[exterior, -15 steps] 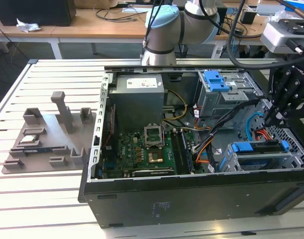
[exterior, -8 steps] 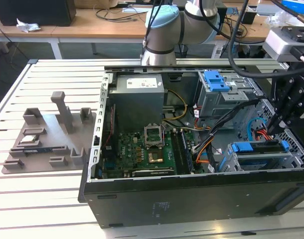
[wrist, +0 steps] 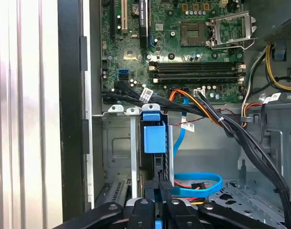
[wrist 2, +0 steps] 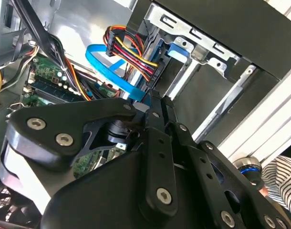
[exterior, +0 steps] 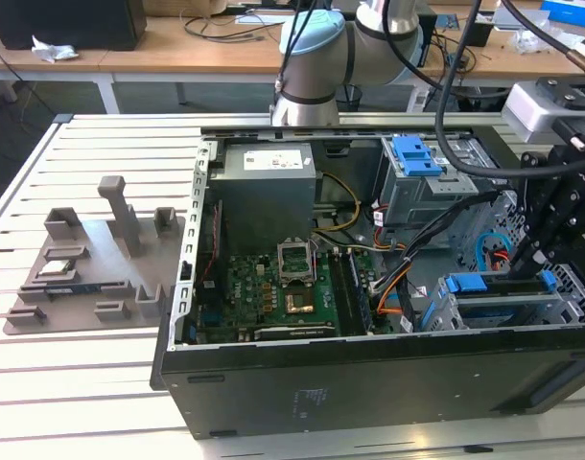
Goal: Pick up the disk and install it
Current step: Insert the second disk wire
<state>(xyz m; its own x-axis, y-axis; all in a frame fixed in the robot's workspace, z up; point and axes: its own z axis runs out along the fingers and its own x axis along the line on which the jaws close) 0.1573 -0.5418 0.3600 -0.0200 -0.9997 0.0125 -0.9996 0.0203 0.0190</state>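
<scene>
While the disk (wrist: 154, 136) is sitting deep in its bay, installation is nearing its end.
Gripper (wrist: 161, 191) is pushing at the disk's edge; full seating is looking unfinished.

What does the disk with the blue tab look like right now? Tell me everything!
In the first wrist view, the disk is seen edge-on, standing in a slot of the grey metal drive cage inside the open computer. Its blue plastic carrier and blue end tab face the motherboard. The label side is hidden. The black end effector is at its opposite end.
</scene>
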